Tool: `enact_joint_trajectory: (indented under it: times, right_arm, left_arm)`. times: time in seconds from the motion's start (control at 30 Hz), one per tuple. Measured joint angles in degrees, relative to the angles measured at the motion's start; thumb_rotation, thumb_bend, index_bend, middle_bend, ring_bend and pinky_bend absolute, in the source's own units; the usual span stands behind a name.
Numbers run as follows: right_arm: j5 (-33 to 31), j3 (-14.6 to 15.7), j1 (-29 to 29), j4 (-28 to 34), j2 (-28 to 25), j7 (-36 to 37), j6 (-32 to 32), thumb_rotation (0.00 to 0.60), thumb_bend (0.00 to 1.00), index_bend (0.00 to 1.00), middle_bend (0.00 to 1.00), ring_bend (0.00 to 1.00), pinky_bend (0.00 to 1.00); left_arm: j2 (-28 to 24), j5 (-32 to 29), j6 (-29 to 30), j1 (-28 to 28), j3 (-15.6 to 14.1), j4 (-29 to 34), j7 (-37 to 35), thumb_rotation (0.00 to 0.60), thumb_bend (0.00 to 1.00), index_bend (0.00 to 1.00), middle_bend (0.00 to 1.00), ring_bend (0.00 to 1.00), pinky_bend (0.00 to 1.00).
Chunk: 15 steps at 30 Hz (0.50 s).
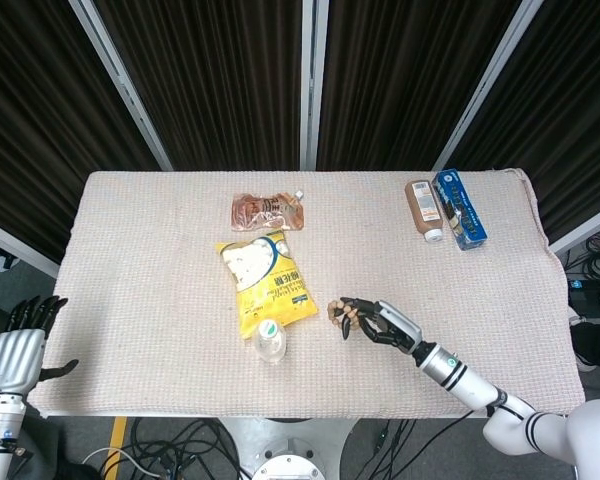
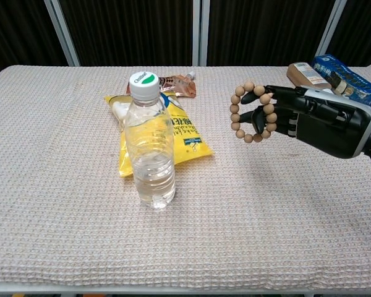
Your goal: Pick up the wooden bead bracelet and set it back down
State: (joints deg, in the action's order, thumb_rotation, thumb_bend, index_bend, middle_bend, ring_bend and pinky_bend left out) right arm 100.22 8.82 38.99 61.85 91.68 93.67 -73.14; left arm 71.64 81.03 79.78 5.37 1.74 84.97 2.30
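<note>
1. While the right hand (image 2: 315, 117) reached in from the bench's right side, its fingers (image 2: 278, 98) were clamped on the bracelet (image 2: 252, 112), which hung as an upright ring off their tips, clear of the cloth (image 2: 80, 204).
2. From the head view, the same hand (image 1: 380, 322) and bracelet (image 1: 337, 312) lay just right of the bottle (image 1: 270, 340) and the yellow bag's lower end, touching neither.
3. The bottle (image 2: 149, 145) stood upright with its white and green cap on, at the near end of the yellow bag (image 2: 173, 133), which lay flat behind it.
4. A brown pouch (image 1: 267, 211) lay flat beyond the yellow bag, towards the far edge; in the chest view most of it (image 2: 176, 82) showed to the right of the bottle cap.
5. At the far right corner, a brown bottle (image 1: 423, 210) lay on its side just beside a blue box (image 1: 458, 208); the chest view caught both (image 2: 306, 73) (image 2: 346, 72) past the right hand.
6. The left hand (image 1: 18, 345) sat off the bench's near left corner, low beside it, holding nothing, with its fingers (image 1: 35, 310) apart and pointing level towards the far side; the chest view did not show it.
7. Dark curtains (image 1: 210, 70) with pale frame bars closed off the space behind the bench (image 1: 130, 200).
</note>
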Motion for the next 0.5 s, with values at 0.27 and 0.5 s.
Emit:
enact_joint_trajectory:
  times: [0.27,0.5]
  right_arm:
    - [-0.34,-0.2,-0.59,-0.39,0.49,-2.31,-0.42,0.355,0.7,0.44,0.54,0.19,0.0]
    - [-0.87,-0.28,-0.93,-1.28,0.89,-2.69,0.0,0.355,0.49,0.47,0.54,0.19,0.0]
  left_arm:
    - [-0.07,-0.08,0.08,0.01,0.1,0.17,0.13,0.6,0.0,0.13,0.08,0.0,0.0]
    - [-0.11,-0.17,-0.18,0.16,0.11,0.24,0.22,0.6,0.0,0.13,0.08,0.0,0.0]
